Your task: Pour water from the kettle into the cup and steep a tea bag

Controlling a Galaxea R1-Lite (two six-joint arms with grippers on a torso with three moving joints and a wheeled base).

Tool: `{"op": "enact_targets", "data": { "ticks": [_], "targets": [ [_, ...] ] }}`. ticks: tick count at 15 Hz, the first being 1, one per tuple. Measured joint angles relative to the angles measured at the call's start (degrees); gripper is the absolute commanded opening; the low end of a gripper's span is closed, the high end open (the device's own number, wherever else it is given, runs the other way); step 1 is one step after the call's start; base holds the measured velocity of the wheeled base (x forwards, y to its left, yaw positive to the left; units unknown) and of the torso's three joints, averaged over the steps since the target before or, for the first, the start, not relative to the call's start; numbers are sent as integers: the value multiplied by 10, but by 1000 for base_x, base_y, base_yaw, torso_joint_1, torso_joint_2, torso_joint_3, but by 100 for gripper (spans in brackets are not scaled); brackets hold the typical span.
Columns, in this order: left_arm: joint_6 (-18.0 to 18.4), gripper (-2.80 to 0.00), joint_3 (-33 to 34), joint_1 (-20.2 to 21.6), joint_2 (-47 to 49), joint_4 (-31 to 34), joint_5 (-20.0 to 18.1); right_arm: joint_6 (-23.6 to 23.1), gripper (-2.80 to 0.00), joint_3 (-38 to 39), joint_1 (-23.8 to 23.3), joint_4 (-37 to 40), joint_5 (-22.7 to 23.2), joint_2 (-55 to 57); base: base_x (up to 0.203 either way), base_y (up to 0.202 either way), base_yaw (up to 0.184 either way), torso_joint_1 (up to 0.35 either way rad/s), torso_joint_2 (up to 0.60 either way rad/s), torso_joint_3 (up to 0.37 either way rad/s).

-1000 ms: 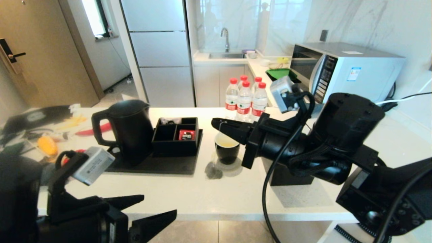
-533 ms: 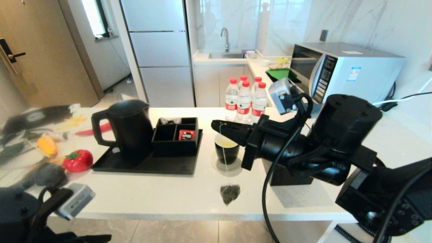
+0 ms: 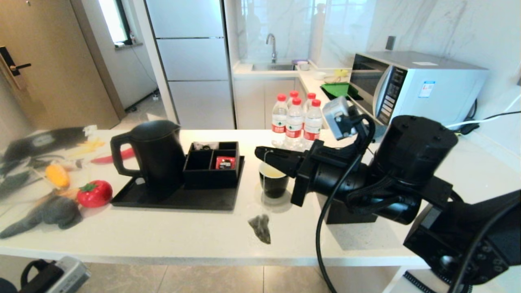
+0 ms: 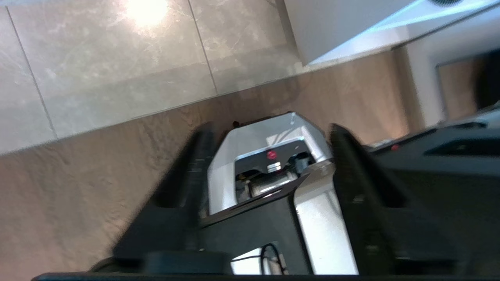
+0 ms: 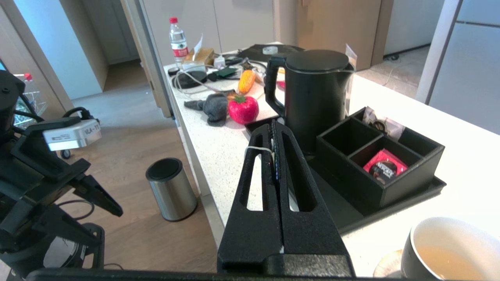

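Above the cup (image 3: pixel 273 179) your right claw (image 3: pixel 260 152) reaches in level from the right, its fingers pressed together on the tea bag's string (image 5: pixel 256 149). From there the string drops past the cup's near side, and the tea bag (image 3: pixel 261 228) hangs low in front of the white surface (image 3: pixel 171 236), outside the cup, its sachet tilted. You can see pale yellowish water (image 5: pixel 445 262) in the cup's white inside. Left of the cup, the kettle (image 3: pixel 152 156) stands upright on a black tray (image 3: pixel 203 201), touching a black compartment box (image 3: pixel 211 162) that holds a red packet (image 3: pixel 224 162). Your left claw (image 5: pixel 99 195) sits well apart, just above the surface's height over the floor, fingers spread and holding nothing.
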Motion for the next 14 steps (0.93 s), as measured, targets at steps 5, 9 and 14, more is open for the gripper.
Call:
{"op": "enact_targets", "data": {
  "ticks": [5,9,14],
  "targets": [
    [12,-280,2,1,29,1,28,0,-280,5,-8,-1,0,3,0,0,0,0,0,0],
    [0,-280,3,32,72,0,73,0,-280,9,-15,1,0,4,0,0,0,0,0,0],
    [-24,-280,5,184,110,-2,117,-1,-280,3,-19,1,0,13,0,0,0,0,0,0]
  ]
}}
